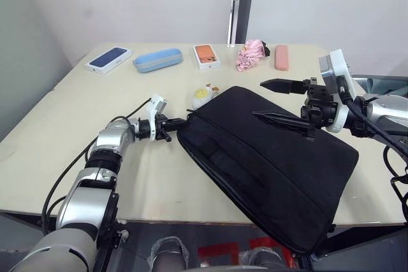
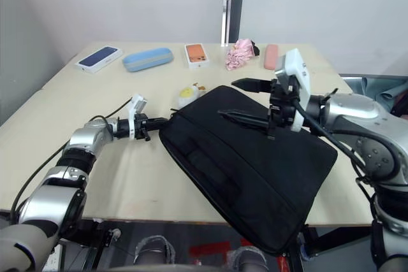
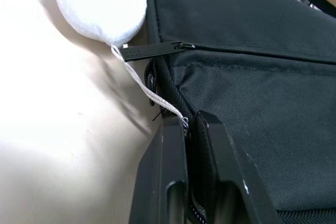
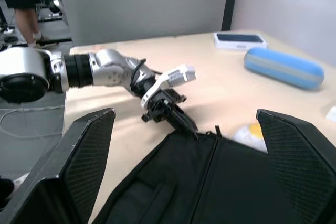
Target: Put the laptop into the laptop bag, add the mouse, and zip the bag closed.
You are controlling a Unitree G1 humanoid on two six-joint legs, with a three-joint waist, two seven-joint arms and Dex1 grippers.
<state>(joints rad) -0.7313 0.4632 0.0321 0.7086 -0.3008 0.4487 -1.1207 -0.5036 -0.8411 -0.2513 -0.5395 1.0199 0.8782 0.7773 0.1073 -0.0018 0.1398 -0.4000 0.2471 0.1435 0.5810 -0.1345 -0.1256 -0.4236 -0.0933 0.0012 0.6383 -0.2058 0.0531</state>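
Observation:
The black laptop bag (image 1: 268, 164) lies flat and askew on the table, its near corner hanging over the front edge. A white-yellow egg charm (image 1: 202, 96) rests at its far left corner, tied by a white string (image 3: 144, 85). My left gripper (image 1: 171, 127) is at that corner, shut on the bag's zip edge (image 3: 185, 129). My right gripper (image 1: 275, 102) hovers over the bag's far side with its fingers (image 4: 86, 163) wide open and nothing between them. The laptop and the mouse are out of view.
Along the far edge of the beige table (image 1: 57, 164) lie a dark phone box (image 1: 109, 59), a light-blue oval case (image 1: 157, 60), an orange phone box (image 1: 206, 56), a pink cloth (image 1: 250, 54) and a pink case (image 1: 281, 57).

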